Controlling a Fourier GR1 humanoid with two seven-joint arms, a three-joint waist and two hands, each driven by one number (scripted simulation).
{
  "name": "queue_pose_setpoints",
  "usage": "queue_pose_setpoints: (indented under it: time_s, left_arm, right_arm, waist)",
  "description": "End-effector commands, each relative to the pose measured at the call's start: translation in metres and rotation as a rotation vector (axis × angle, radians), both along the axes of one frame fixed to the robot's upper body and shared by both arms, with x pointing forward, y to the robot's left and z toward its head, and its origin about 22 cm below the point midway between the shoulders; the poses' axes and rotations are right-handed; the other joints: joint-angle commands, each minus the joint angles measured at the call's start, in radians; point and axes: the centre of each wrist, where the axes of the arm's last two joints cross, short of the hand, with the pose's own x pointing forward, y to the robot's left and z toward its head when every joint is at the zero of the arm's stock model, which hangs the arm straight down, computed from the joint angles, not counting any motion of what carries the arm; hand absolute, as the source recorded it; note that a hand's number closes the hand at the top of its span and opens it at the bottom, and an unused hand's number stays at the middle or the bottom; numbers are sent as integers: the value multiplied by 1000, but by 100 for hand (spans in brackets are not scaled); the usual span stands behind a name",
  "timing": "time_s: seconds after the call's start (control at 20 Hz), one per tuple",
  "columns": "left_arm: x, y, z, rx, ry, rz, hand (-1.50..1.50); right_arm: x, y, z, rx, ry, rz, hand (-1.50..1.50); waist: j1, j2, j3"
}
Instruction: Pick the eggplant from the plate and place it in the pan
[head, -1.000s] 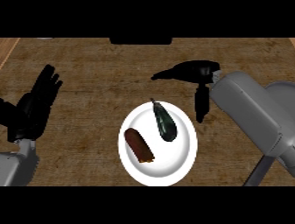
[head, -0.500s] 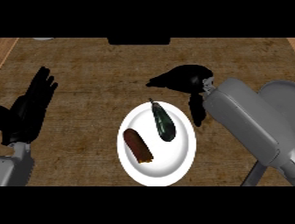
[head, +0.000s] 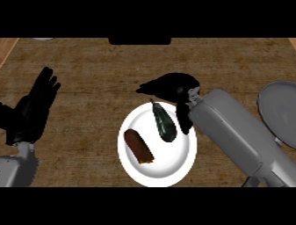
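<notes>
A white plate point(head: 173, 169) lies in the middle of the counter. On its upper right part lies the dark green eggplant point(head: 163, 124), long and pointed, with a brown sausage-like piece point(head: 138, 146) to its left. My right hand point(head: 171, 87) hovers over the plate's far rim, just above the eggplant's tip, with fingers curled downward and nothing held. Its thumb reaches down along the eggplant's right side. The grey pan point(head: 291, 115) sits at the right edge, partly cut off. My left hand point(head: 28, 111) rests open at the left, fingers up.
A black object point(head: 139, 41) sits at the counter's far edge, and a small pale item point(head: 43, 38) shows at the top left. Wooden strips border the counter at both sides. My right forearm point(head: 241, 136) crosses between plate and pan.
My right hand has moved left and down toward the eggplant's tip, and the arm has shifted so the pan shows more at the right. The left hand stays still.
</notes>
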Motion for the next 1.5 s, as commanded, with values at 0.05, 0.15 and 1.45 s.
queue_pose_setpoints:
  time_s: [0.05, 0.15, 1.45]
  left_arm:
    - [7, 2, 1, -7, -5, 9, 0]
    - [-8, -2, 0, 2, -4, -3, 0]
    - [-6, 2, 2, 2, -14, -7, 0]
  right_arm:
    - [-15, 14, -21, -68, -11, -27, -150]
    - [-3, 9, -9, -75, -6, -39, -150]
    - [3, 30, -95, -54, 80, -53, -150]
  waist:
    - [-1, 1, 0]
    - [4, 1, 0]
    - [18, 4, 0]
